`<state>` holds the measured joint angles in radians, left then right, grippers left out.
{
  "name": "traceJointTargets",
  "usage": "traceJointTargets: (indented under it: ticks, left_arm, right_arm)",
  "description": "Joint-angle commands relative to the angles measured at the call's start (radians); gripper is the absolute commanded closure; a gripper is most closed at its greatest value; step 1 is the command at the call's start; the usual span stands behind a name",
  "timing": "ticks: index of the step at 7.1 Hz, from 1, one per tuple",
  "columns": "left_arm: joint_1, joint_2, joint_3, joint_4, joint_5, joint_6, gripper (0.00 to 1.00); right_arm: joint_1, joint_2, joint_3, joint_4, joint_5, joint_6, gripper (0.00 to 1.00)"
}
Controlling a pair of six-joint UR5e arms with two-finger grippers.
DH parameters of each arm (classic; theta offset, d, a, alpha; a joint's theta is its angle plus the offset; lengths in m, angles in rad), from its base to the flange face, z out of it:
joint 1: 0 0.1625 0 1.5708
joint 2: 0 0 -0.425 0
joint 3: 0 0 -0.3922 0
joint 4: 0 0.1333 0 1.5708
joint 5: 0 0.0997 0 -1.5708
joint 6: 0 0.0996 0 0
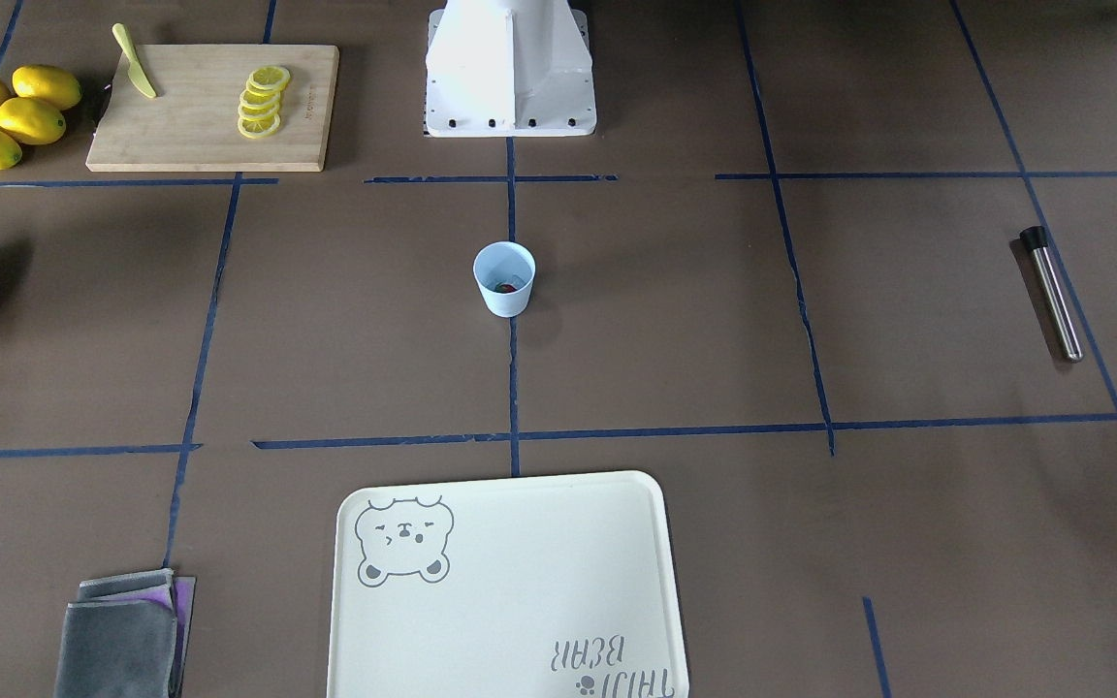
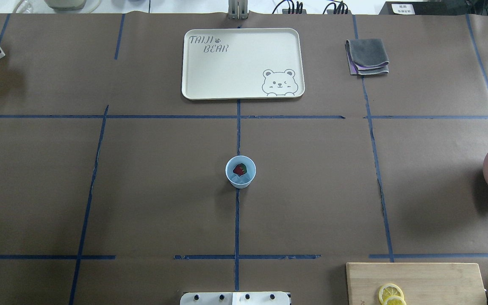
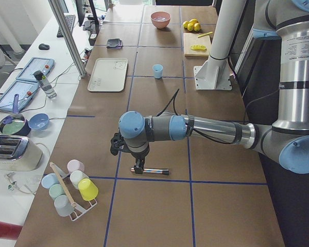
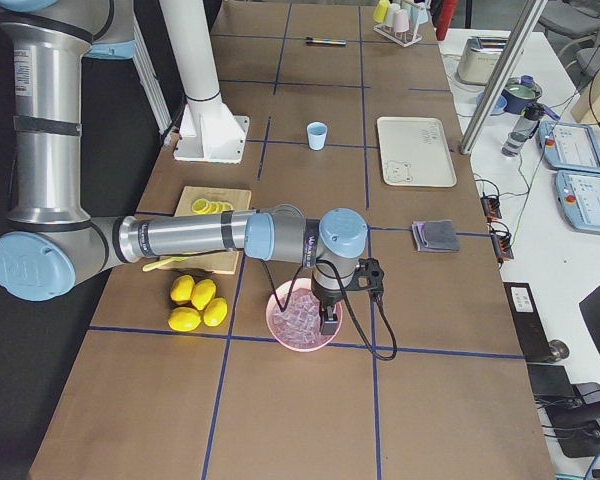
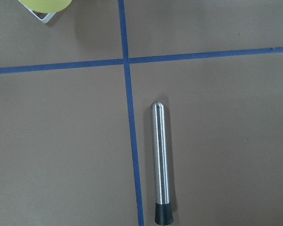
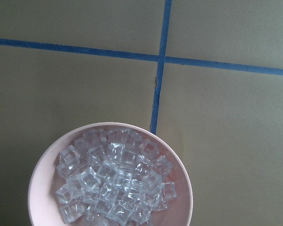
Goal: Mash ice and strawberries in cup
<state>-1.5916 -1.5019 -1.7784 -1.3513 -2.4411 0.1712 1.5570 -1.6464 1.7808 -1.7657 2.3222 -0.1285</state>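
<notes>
The left gripper [image 3: 139, 169] hovered high above a steel muddler [image 5: 161, 155], which lay flat on the counter [image 2: 142, 190] well off to the robot's left of the cup [image 2: 240, 171]. Only the side view caught that gripper, so I cannot tell whether its jaws stood apart or together. The wrist view below it showed the muddler bare and ungripped, its black cap towards the bottom of that view. The right gripper [image 4: 327, 322] hung over a pink bowl [image 4: 292, 341] well off to the cup's other side. Here too I cannot tell how the jaws stood. The bowl was heaped with spare cubes [image 6: 108, 183]. Between the two arms the cup stood upright and alone on the centre tape line, with the strawberry [image 2: 239, 169] resting on the ice [image 2: 242, 180] inside it. Loading therefore looked finished, and the step in hand seemed to be fetching the tool, with no mashing begun. The next move would call for the left gripper to sink squarely over the shaft and close across its width, since a smooth round rod could roll or slip aside. It would then have to lift the rod, turn it upright, carry it towards the cup and bring it down inside the rim. The light cup might tip or slide under the press unless the other arm steadied it.
</notes>
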Motion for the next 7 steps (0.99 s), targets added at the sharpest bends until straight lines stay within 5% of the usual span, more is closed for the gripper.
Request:
traceJointTargets:
  ticks: [1, 7]
  left_arm:
    - [0.001, 0.000, 0.002, 0.000, 0.004, 0.007, 0.00]
    - [0.001, 0.003, -0.006, 0.000, 0.004, 0.008, 0.00]
  right_arm:
    - [-0.012, -0.004, -0.006, 0.000, -0.004, -0.002, 0.00]
    - [-0.023, -0.009, -0.011, 0.068, -0.001, 0.007, 0.00]
